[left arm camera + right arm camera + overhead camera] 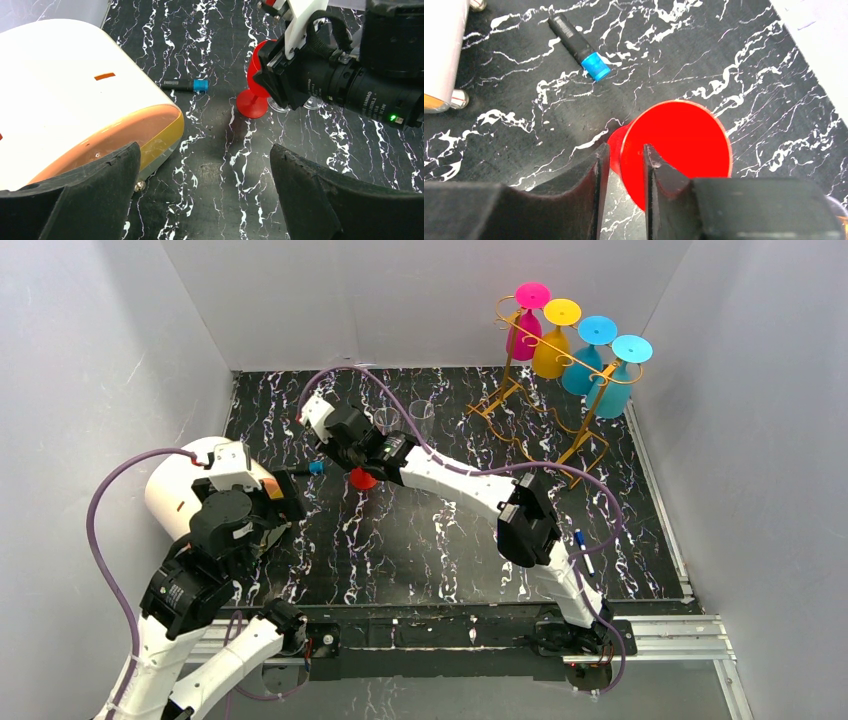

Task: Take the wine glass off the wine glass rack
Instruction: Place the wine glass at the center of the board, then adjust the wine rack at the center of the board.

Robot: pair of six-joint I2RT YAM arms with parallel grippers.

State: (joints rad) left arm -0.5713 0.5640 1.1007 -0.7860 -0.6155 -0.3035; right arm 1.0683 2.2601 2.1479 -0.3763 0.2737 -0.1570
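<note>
Black marble-look table (pixel 420 550). Far-R corner: gold rack (pixel 583 437) standing on it. L side: big white appliance (pixel 180 490). Mid: blue-capped marker (pixel 186 85), red glass (pixel 251 103) foot down, clear glasses (pixel 421 412) behind. Pen (pixel 583 550) nr R edge.

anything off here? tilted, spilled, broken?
Not much. The red glass pinched in the right gripper is about upright; whether its foot touches the table is unclear. A blue-capped marker lies loose on the table next to it. No spill or breakage shows.
</note>
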